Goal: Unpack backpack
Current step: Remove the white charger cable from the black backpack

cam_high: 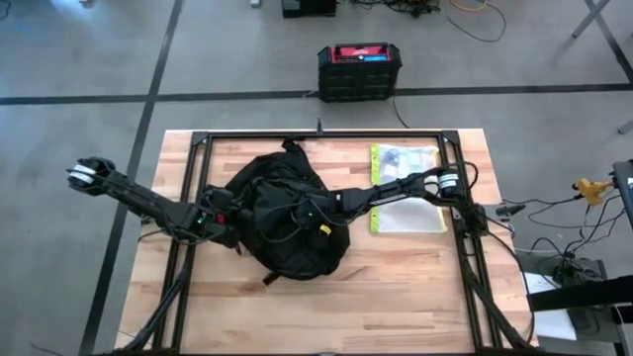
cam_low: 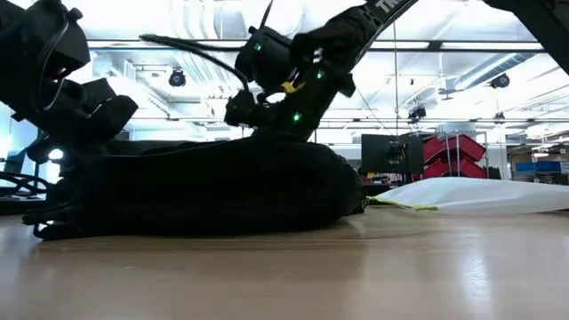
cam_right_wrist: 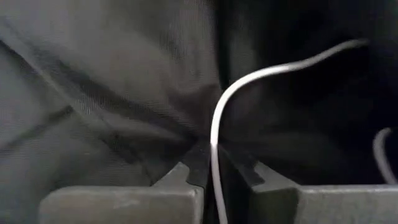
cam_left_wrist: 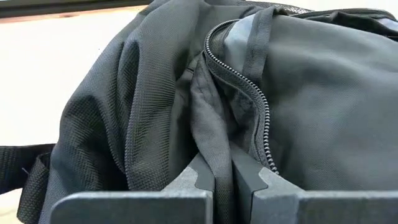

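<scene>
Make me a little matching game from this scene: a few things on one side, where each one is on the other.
Things:
1. backpack
2. clear plastic bag
3. black box with red top
4. left end effector

Places:
A. on the floor beyond the table
B. pinching the backpack's fabric by the zip
C. middle of the table
D. on the table, right of the backpack

Pairs: 1-C, 2-D, 3-A, 4-B

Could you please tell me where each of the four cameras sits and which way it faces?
High: overhead, straight down; both arms meet on the backpack, plastic bag beside it.
Low: table height, level across; backpack, arms above.
Left wrist: left gripper pinching backpack fabric by the zip.
Right wrist: right gripper inside, pinching a white cable.
All share the backpack.
</scene>
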`<state>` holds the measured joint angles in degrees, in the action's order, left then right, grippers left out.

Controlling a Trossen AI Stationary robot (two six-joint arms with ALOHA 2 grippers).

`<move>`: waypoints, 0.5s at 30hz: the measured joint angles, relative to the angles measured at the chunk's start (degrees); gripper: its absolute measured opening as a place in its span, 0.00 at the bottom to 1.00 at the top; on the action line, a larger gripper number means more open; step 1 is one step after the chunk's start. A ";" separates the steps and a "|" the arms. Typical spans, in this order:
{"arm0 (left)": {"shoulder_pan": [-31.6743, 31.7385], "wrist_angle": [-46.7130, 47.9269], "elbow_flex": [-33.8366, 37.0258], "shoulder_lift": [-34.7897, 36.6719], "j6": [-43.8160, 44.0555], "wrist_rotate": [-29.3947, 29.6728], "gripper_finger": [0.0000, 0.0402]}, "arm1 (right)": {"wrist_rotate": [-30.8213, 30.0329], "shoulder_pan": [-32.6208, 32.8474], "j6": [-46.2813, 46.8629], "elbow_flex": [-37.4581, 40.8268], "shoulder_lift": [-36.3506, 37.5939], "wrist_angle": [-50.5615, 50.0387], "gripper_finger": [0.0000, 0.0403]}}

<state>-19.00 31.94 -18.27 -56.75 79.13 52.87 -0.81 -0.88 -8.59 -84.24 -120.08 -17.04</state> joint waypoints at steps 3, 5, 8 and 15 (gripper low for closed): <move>0.00 0.04 0.18 -0.65 0.76 -0.43 0.00 | 0.10 0.85 -0.41 -0.80 3.75 -2.55 0.01; 0.00 0.10 0.35 -1.38 1.49 -0.82 0.00 | 0.21 1.55 -0.38 -0.84 6.40 -4.87 0.01; -0.02 0.14 0.72 -2.10 3.29 -1.42 0.00 | 0.67 3.20 -0.45 -0.77 10.24 -9.49 0.00; -0.04 0.39 1.78 -3.21 6.76 -2.39 0.00 | 0.95 11.49 -0.19 -0.78 21.67 -22.55 0.00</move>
<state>-19.05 32.34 -16.49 -59.96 85.89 50.47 0.14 10.61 -8.78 -85.01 -98.42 -39.59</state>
